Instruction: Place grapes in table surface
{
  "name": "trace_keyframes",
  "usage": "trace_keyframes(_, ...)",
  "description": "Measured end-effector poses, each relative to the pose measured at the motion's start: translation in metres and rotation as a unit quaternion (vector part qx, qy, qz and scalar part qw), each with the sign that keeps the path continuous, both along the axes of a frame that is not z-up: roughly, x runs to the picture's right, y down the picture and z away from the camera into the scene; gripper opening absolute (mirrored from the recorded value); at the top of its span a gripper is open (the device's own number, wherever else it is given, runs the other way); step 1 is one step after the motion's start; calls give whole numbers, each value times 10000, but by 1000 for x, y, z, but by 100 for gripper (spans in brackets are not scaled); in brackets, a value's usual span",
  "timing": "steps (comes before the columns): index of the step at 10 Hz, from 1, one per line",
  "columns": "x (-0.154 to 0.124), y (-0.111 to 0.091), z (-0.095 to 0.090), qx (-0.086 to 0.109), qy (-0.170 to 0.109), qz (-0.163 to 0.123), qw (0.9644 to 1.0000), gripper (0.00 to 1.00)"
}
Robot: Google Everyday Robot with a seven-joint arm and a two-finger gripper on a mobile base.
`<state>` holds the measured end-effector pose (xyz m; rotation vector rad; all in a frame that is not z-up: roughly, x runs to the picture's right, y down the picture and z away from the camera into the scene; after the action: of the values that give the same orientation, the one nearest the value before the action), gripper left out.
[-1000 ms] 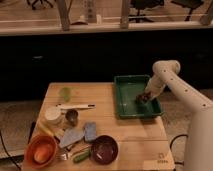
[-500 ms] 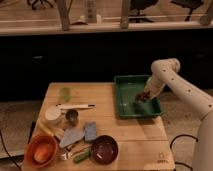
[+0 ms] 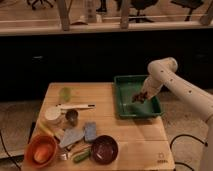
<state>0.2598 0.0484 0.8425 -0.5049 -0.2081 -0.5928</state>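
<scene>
The gripper (image 3: 140,97) is held above the green tray (image 3: 125,111), near its middle. The grapes (image 3: 138,98) are seen as a dark lump right at the gripper tip, above the tray. It cannot be told if the jaws are open or closed around them. The tray is set at the back right of the tabletop (image 3: 135,134). A dark maroon bowl (image 3: 104,148) is placed near the front edge, and an orange bowl (image 3: 41,151) is found at the front left corner. A small metal cup (image 3: 72,117) is stood just beside a white round container (image 3: 52,114) on the left side. A pale green cup (image 3: 65,93) is seen farther back.
</scene>
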Motion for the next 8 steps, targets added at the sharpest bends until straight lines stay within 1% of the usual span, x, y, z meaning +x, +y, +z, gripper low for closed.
trace_keyframes(1, -4, -2, -8, 20, -10, -55, 10000, 5)
trace_keyframes(2, -7, -2, -10, 22, -29, -93, 10000, 4)
trace_keyframes(3, -10, -1, -10, 26, -47, -158, 9999, 8)
trace_keyframes(5, -20, 1, -13, 44, -123, -282, 9995, 24)
trace_keyframes(6, -22, 0, -16, 53, -144, -325, 9994, 25)
trace_keyframes(7, -25, 1, -21, 62, -176, -396, 9990, 21)
trace_keyframes(8, -30, -2, -29, 94, -230, -488, 9985, 9)
